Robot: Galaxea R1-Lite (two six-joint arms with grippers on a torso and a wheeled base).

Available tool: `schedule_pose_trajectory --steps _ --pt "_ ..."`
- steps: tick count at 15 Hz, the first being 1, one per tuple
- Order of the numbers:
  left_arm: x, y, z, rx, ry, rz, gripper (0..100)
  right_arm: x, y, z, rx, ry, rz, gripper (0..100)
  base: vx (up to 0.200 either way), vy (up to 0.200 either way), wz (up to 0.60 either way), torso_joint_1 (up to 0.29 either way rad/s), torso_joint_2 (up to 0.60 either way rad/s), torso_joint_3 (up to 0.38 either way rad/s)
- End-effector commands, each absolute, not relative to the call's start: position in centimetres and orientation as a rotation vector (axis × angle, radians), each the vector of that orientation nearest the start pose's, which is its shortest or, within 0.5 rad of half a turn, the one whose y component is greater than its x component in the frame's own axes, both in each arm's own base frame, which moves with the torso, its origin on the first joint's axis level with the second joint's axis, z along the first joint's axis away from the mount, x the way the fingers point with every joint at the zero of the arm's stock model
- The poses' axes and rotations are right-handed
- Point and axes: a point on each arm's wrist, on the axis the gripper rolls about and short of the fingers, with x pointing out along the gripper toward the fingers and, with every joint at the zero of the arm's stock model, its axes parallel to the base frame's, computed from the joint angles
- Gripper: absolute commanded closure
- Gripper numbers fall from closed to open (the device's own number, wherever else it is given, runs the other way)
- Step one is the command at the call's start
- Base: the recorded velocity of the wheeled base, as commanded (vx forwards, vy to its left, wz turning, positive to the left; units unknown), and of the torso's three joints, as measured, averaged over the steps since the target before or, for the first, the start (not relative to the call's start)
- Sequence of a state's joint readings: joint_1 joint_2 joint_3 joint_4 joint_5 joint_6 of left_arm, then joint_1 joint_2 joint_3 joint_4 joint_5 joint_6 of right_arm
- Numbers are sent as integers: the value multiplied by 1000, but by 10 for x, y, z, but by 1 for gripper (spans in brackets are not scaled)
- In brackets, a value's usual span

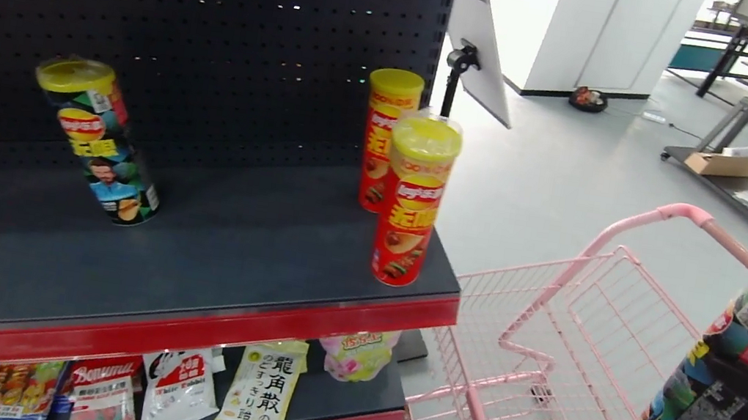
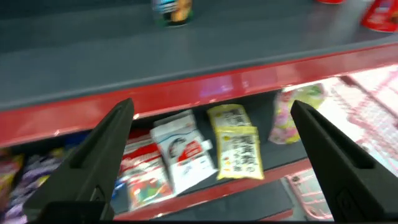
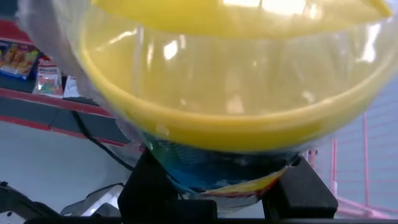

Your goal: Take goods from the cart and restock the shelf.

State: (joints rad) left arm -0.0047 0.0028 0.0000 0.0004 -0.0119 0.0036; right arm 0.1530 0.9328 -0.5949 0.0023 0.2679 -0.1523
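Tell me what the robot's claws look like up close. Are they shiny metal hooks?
No, they are not shiny hooks. The left gripper has two matte dark grey fingers, broad at the base and tapering like wedges to blunt tips. The right gripper has black, blockier fingers with squared edges, and a thin black cable loops beside it. Neither shows any markings.

Yellow-lidded can (image 3: 236, 93), clamped in tool (image 3: 227, 190)

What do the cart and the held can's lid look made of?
The cart looks like thin metal wire with a glossy pink coating, going by its open grid. The lid of the held can: clear glossy plastic over a yellow top, judging by the glare spots.
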Motion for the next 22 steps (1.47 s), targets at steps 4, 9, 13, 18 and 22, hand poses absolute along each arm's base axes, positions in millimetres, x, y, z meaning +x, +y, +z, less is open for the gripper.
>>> schedule_pose_trajectory --steps 4,9,13,18,22 --pt "-23 0 76 0 2 -17 0 97 21 214 -134 313 447 100 0 0 150 -1 -1 2" --pt "-23 0 76 2 2 -17 0 79 25 203 -110 288 653 100 0 0 0 0 0 0" --pt "-23 0 76 3 2 -18 0 75 25 194 -125 300 663 100 -50 0 0 3 -1 1" --pt "-23 0 76 3 2 -18 0 70 24 191 -153 292 641 100 -80 0 0 0 0 1" --pt "-23 0 76 2 2 -18 0 72 24 192 -161 296 640 100 0 0 0 0 0 0"
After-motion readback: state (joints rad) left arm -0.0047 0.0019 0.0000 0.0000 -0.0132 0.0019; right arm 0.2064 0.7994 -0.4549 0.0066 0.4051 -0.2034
